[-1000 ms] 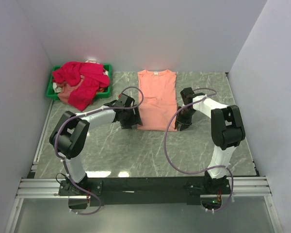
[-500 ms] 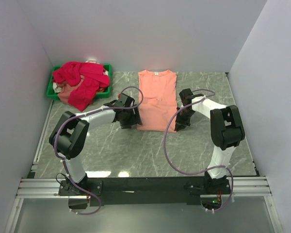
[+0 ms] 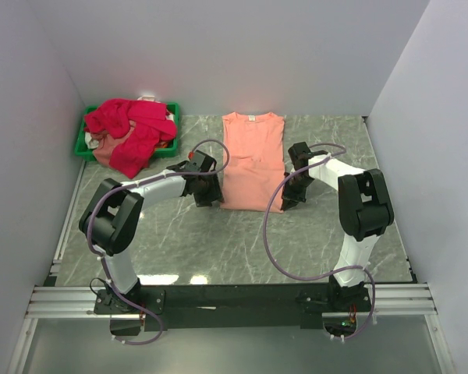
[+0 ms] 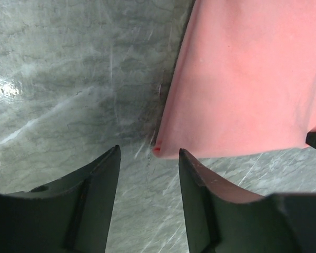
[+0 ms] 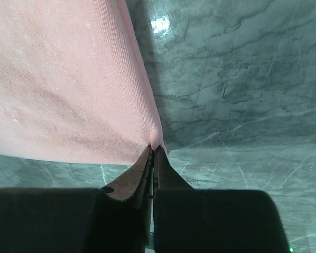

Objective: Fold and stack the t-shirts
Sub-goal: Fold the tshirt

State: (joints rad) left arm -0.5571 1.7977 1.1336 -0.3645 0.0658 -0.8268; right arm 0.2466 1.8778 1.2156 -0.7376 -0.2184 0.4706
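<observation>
A salmon-peach t-shirt lies flat on the table, folded into a long strip with its collar at the far end. My left gripper is open at the shirt's near left corner, which lies just ahead of the gap between the jaws. My right gripper is shut on the shirt's near right corner, pinching the cloth between its fingertips. Crimson-pink t-shirts lie heaped at the far left.
A small green bin sits under the crimson heap at the far left corner. White walls close in the table on the left, back and right. The table is grey marble.
The right gripper has moved slightly left and nearer along the shirt's near right corner. The left gripper has shifted a little toward the shirt's near left corner.
</observation>
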